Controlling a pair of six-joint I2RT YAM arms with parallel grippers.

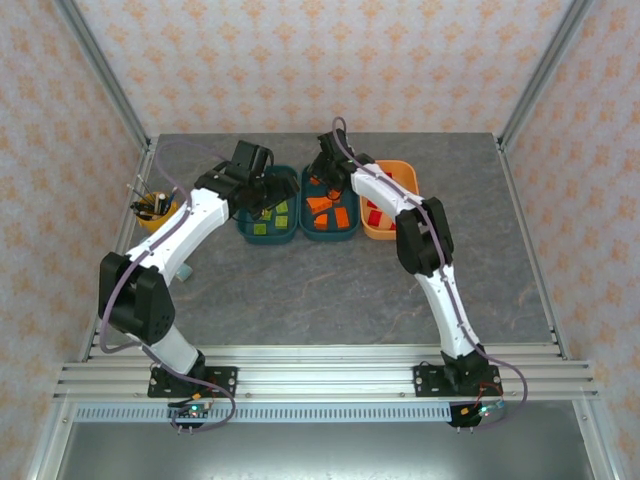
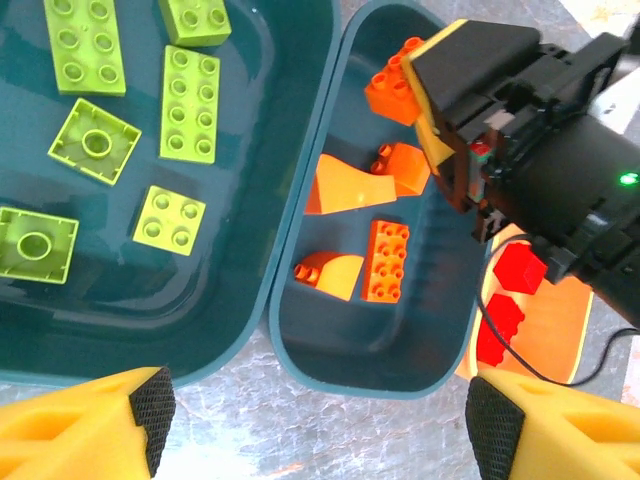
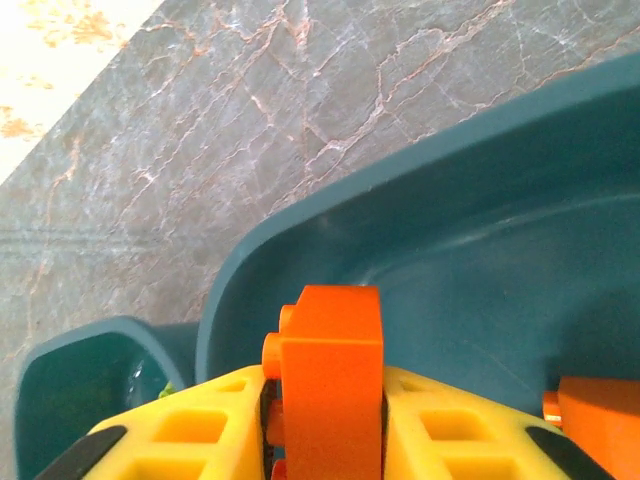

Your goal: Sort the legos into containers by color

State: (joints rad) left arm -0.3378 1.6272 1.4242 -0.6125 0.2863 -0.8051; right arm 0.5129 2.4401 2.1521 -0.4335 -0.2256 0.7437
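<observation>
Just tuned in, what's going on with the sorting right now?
The right gripper has an orange brick pinched between its fingers over the middle teal tray, where other orange bricks lie. The left gripper hangs open above the trays' near edge, holding nothing. The yellow-green bricks lie in the left teal tray, red bricks in the orange tray.

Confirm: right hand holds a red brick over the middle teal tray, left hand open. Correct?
No: the brick in the right hand is orange, not red, per the right wrist view. It is over the middle teal tray; the left hand is open.
</observation>
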